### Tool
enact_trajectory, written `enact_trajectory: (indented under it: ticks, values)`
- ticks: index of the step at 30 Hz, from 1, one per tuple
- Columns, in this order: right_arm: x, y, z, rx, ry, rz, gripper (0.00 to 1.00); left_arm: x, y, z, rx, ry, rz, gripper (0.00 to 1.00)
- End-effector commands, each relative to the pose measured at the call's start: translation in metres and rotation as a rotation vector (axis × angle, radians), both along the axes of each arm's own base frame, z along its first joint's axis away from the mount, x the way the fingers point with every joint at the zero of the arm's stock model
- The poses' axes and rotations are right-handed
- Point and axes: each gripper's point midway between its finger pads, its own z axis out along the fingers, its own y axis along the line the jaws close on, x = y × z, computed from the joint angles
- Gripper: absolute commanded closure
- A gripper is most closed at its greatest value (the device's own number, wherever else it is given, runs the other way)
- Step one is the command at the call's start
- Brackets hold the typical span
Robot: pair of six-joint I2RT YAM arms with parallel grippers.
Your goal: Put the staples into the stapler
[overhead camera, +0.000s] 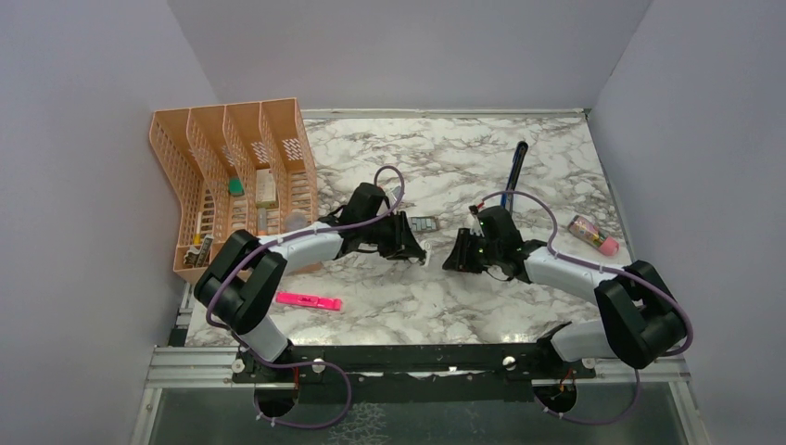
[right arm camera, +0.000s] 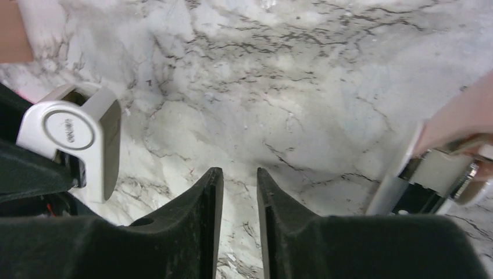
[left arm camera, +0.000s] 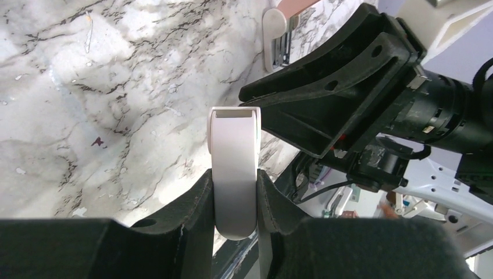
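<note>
My left gripper (overhead camera: 414, 248) (left arm camera: 234, 177) is shut on a small white capsule-shaped piece (left arm camera: 234, 168), which stands up between its fingers just above the marble table. The same piece (right arm camera: 72, 136) shows at the left of the right wrist view. My right gripper (overhead camera: 456, 258) (right arm camera: 239, 172) faces it from the right, its jaws a narrow gap apart with only marble between them. The staples (overhead camera: 424, 223), a small grey block in a tray, lie just behind the left gripper. The slim blue stapler (overhead camera: 516, 165) with black ends lies just behind the right gripper.
An orange mesh organiser (overhead camera: 213, 158) holding small items stands at the back left. A pink highlighter (overhead camera: 309, 300) lies near the left arm's base. A pink-tipped object (overhead camera: 593, 235) lies at the right. A peach-pink and white piece (right arm camera: 442, 165) (left arm camera: 278, 32) sits close to the grippers.
</note>
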Motion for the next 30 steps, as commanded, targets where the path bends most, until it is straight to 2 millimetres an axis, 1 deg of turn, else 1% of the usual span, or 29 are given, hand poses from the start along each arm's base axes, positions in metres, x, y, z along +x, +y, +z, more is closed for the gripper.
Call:
enact_trajectory:
  ticks: [1,4,7,8,10,12,14,18,20,22,26,30]
  values:
    - [-0.004,0.013,0.014,0.062,-0.065,0.125,0.65,0.003,0.003,0.010,0.034,-0.049,-0.031,1.00]
    - [-0.013,0.029,0.032,0.155,-0.121,0.243,0.54,0.005,0.008,0.011,0.064,-0.067,-0.020,1.00]
    - [-0.023,0.041,0.048,0.228,-0.167,0.326,0.37,0.005,0.007,0.014,0.058,-0.067,-0.022,1.00]
    - [-0.026,0.045,0.053,0.247,-0.179,0.342,0.34,0.005,0.007,0.014,0.055,-0.065,-0.023,1.00]
    - [-0.026,0.050,0.061,0.263,-0.198,0.352,0.29,0.003,0.006,0.014,0.046,-0.060,-0.028,1.00]
    - [-0.023,0.053,0.064,0.261,-0.204,0.341,0.27,0.002,0.006,0.015,0.037,-0.059,-0.035,1.00]
    - [-0.019,0.057,0.064,0.256,-0.202,0.328,0.26,-0.001,0.006,0.017,0.028,-0.057,-0.042,1.00]
    - [-0.015,0.062,0.059,0.242,-0.190,0.302,0.27,-0.005,0.005,0.019,0.007,-0.046,-0.056,1.00]
    - [-0.012,0.062,0.055,0.231,-0.183,0.281,0.30,-0.007,0.005,0.019,-0.002,-0.037,-0.061,1.00]
    - [-0.006,0.060,0.050,0.206,-0.181,0.240,0.35,-0.010,0.005,0.019,-0.010,-0.027,-0.069,1.00]
    - [0.000,0.056,0.044,0.186,-0.192,0.199,0.45,-0.014,0.007,0.018,-0.011,-0.009,-0.078,1.00]
    - [0.003,0.053,0.039,0.169,-0.201,0.174,0.49,-0.019,0.008,0.018,-0.014,0.010,-0.091,1.00]
